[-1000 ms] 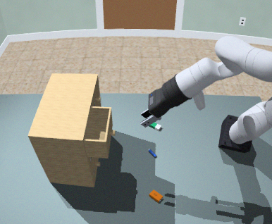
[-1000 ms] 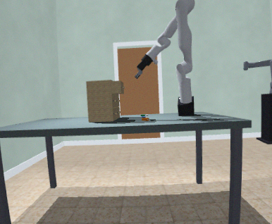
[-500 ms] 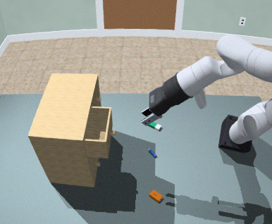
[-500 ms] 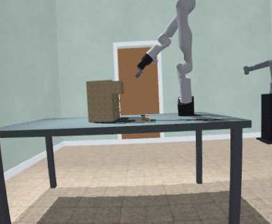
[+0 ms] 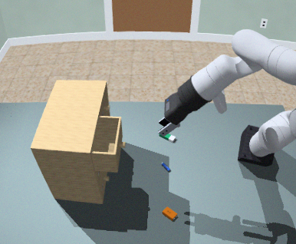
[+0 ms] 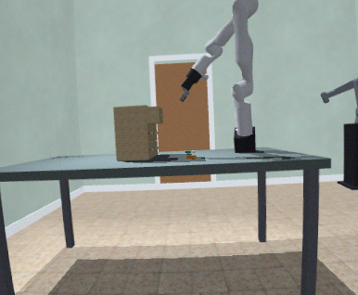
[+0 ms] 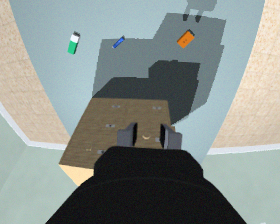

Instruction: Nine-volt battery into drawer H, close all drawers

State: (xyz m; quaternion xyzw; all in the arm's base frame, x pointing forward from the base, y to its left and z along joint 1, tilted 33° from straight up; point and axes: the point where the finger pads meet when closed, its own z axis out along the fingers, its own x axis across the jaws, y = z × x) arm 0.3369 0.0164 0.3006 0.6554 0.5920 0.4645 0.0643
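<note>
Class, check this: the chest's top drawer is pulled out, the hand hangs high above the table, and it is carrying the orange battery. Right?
One thing is wrong: the hand carries nothing; its fingers stand apart with nothing between them. The top view shows the orange battery lying on the table. The chest does have its top drawer pulled out, and the hand does hang high.
</note>
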